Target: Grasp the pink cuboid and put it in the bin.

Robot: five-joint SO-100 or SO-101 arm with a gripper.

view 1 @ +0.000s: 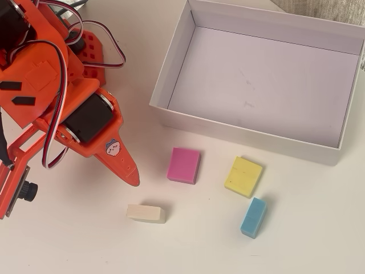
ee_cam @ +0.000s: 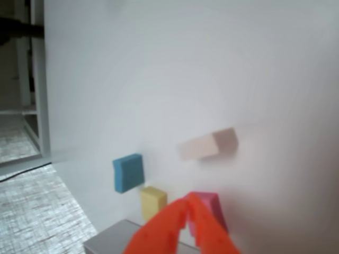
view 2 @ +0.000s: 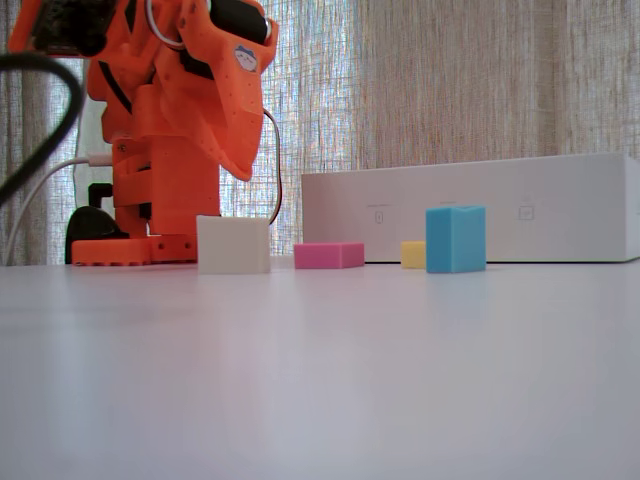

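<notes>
The pink cuboid (view 1: pixel 183 165) lies flat on the white table, just in front of the bin's near wall in the overhead view. It also shows low in the fixed view (view 2: pixel 328 255) and partly behind the fingers in the wrist view (ee_cam: pixel 213 203). The bin (view 1: pixel 245 136) is a big shallow white box at the upper right, with nothing in it. My orange gripper (view 1: pixel 132 177) hovers left of the pink cuboid, raised off the table (view 2: pixel 245 170). Its fingertips meet in the wrist view (ee_cam: pixel 188 206), shut on nothing.
A yellow block (view 1: pixel 243 176) and a blue block (view 1: pixel 253 217) lie right of the pink one. A cream block (view 1: pixel 146 213) sits below my gripper tip. The arm's base (view 2: pixel 150 200) stands at the left. A curtain hangs behind the table.
</notes>
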